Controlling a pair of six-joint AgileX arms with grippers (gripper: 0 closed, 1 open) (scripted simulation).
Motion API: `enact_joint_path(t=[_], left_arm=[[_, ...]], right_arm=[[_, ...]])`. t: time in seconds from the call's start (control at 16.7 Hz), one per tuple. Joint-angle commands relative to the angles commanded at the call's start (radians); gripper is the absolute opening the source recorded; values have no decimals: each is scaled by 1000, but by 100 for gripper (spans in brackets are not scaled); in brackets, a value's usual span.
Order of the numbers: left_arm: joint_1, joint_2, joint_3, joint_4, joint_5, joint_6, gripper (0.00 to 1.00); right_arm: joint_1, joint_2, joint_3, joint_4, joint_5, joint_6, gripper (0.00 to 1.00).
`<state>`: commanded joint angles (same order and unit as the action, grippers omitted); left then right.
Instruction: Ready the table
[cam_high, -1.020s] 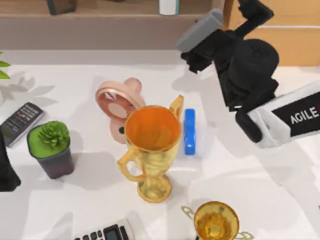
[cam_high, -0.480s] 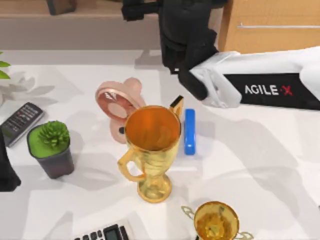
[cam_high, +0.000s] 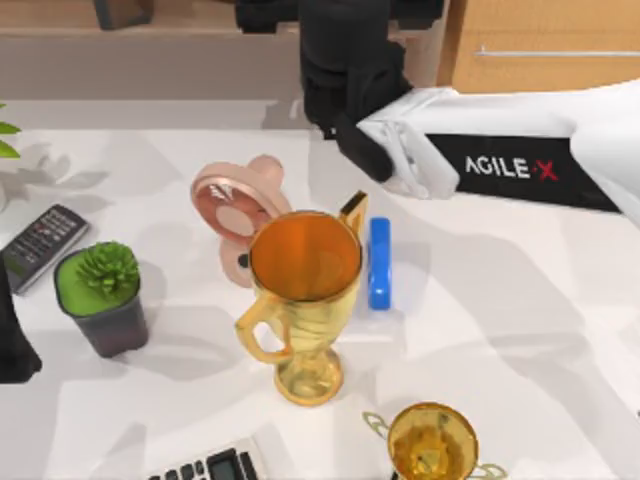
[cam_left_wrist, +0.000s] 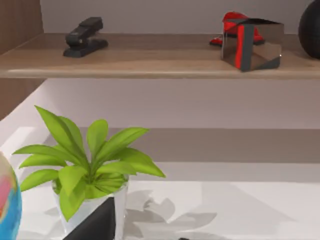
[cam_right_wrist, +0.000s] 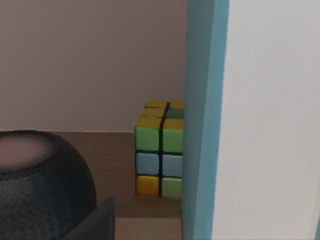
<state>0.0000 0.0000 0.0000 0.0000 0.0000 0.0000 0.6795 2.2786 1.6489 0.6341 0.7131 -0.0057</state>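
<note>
Table (cam_high: 520, 330) holds two trophies (cam_high: 305, 300) (both gold), one remote (cam_high: 40, 245).

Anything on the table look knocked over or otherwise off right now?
The pink handheld fan stands upright on the table, partly hidden behind the large gold trophy. The blue block lies beside that trophy. Nothing looks spilled or broken.

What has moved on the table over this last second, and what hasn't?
The right arm swung from the table's right side leftward and back, so its end now reaches over the shelf. The big trophy, blue bar, potted plant and remote stayed put.
</note>
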Motion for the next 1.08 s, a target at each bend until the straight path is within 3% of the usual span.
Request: enact_joint_path(t=[0.72, 1.08], left_arm=[[0, 0, 0, 0, 0, 0, 100], [0, 0, 0, 0, 0, 0, 100]], right_arm=[[-26, 58, 103, -44, -25, -1, 100], [-26, 58, 103, -44, -25, -1, 55]])
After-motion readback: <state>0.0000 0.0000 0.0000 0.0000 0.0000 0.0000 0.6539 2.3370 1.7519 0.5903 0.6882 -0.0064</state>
